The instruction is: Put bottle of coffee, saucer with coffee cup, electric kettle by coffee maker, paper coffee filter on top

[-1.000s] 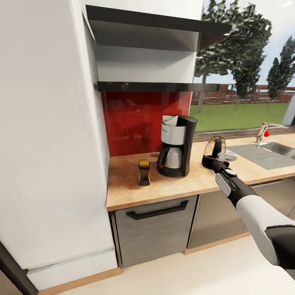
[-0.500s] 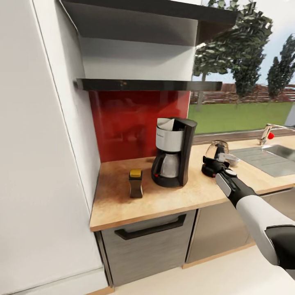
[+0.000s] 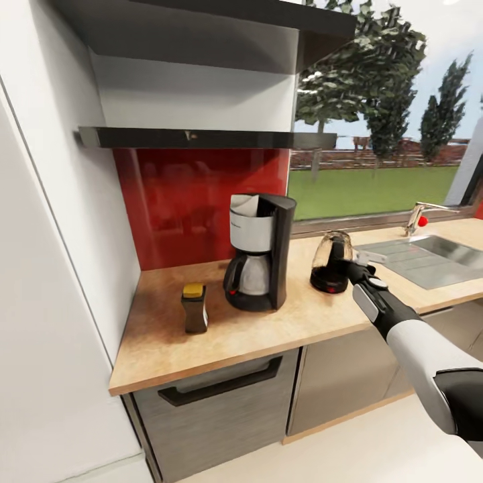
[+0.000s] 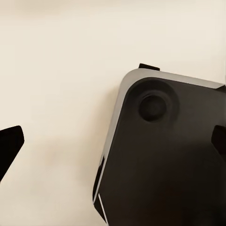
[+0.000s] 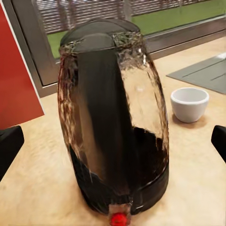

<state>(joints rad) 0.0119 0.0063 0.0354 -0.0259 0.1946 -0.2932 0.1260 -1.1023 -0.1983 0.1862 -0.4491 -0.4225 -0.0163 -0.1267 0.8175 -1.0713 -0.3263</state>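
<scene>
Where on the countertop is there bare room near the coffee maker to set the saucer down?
The widest bare stretch of kitchen countertop runs along the front edge, before the bottle of coffee and the coffee maker. The back left corner by the red backsplash is free too. It is tighter between coffee maker and electric kettle; the right tool sits at the kettle.

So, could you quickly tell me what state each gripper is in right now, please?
Left gripper: open, fingers spread wide, holding nothing.
Right gripper: open, fingers either side of the electric kettle, not closed on it.
</scene>
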